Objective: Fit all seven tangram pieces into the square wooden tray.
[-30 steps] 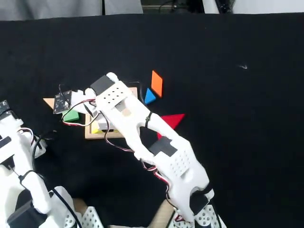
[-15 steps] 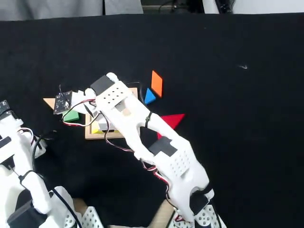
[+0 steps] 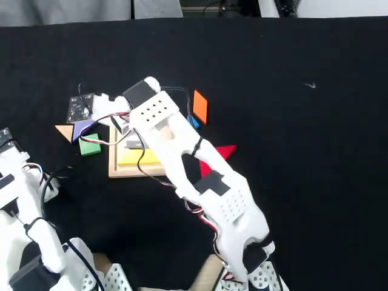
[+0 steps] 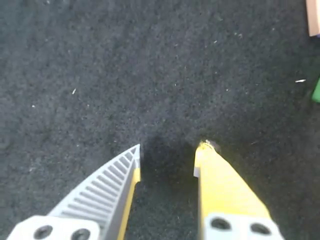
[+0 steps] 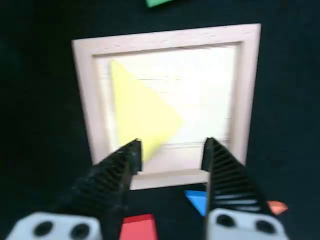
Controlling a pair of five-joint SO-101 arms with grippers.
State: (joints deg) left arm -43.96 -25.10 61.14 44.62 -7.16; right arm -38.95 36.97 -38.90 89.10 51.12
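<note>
Now the square wooden tray (image 3: 121,174) held the yellow triangle (image 5: 142,117) flat along one inner wall, uncovered within the last second as the right gripper (image 5: 172,145) lifted off it, jaws parted and empty. We judged one piece seated. The green piece (image 3: 90,147), purple piece (image 3: 83,128), orange piece (image 3: 200,106) and red piece (image 3: 223,151) lay outside on the cloth (image 3: 291,182), where the left gripper (image 4: 167,152) hung parted and empty.

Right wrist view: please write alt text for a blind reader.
The right gripper, jaws open, hangs over the square wooden tray, which holds one yellow triangle. A red piece, a blue piece and a green piece lie outside it on black cloth.
</note>
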